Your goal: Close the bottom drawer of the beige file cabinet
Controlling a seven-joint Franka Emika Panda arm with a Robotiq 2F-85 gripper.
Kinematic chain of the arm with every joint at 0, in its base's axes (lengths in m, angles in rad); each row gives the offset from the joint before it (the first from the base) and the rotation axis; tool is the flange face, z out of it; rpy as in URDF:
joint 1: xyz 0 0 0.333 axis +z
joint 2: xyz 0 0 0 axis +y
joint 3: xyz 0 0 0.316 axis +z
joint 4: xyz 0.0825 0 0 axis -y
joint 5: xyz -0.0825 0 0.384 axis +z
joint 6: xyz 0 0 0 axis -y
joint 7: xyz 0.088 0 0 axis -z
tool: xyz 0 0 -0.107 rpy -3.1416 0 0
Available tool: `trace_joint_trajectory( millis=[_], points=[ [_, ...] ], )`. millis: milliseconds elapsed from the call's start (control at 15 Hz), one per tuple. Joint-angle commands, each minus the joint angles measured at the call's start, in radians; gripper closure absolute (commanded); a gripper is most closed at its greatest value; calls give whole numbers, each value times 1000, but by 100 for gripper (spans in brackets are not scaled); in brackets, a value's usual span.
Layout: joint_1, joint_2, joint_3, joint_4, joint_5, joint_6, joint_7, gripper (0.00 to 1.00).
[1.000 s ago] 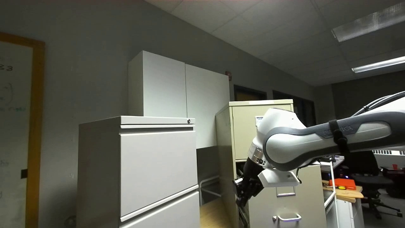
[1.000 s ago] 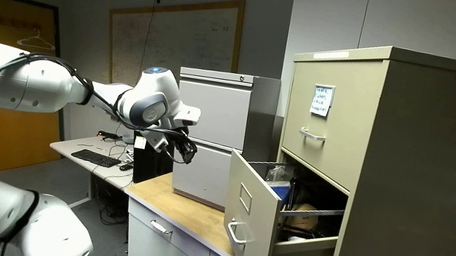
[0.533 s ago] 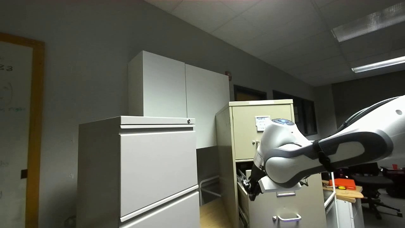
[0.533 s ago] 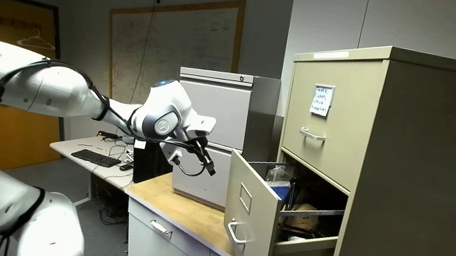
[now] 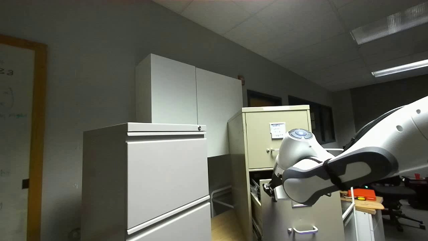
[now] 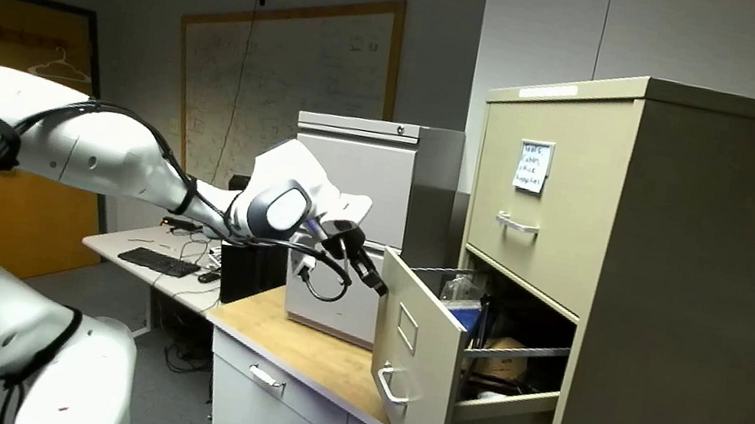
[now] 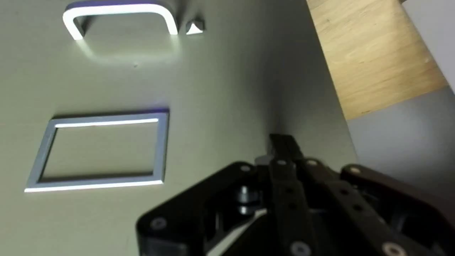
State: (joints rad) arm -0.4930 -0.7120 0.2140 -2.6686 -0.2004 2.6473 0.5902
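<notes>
Left to right, going by an exterior view: the robot arm (image 6: 123,155), stretched out, with a whiteboard (image 6: 283,86) behind it. Faint marker scrawl on that, too weak to read. Next, a light-grey cabinet (image 6: 384,174), with no brand in sight. Then the gripper (image 7: 284,142), clearest in the wrist view: pressed together at the tips, pinching nothing, right up by an upper corner of the bottom drawer (image 6: 419,375). Touching or just shy? Can't tell, honestly. Progress on that drawer: pulled well out, so not closed yet. Seems lined up for a push, but with probably the whole slide left to do. No readable text in the label holder (image 7: 161,149). Farther over, on the closed top drawer (image 6: 576,208), a small paper sheet (image 6: 532,166) with handwriting, something like "Tools, Cables, office Supplies". Kinda fuzzy, so no swearing to it. Above that, a white strip (image 6: 548,90) with nothing legible. Far right, the beige file cabinet (image 6: 696,299), with the drawer jutting from its front and no readable brand.
</notes>
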Motion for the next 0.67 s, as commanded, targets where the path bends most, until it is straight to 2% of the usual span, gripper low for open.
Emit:
trace_joint_trajectory(
  millis=[0, 400, 600],
  points=[
    [-127, 56, 124, 25, -86, 142, 178, 100],
    [-428, 94, 401, 71, -226, 247, 419, 100],
    [-577, 87, 546, 106, -233, 266, 482, 100]
  ],
)
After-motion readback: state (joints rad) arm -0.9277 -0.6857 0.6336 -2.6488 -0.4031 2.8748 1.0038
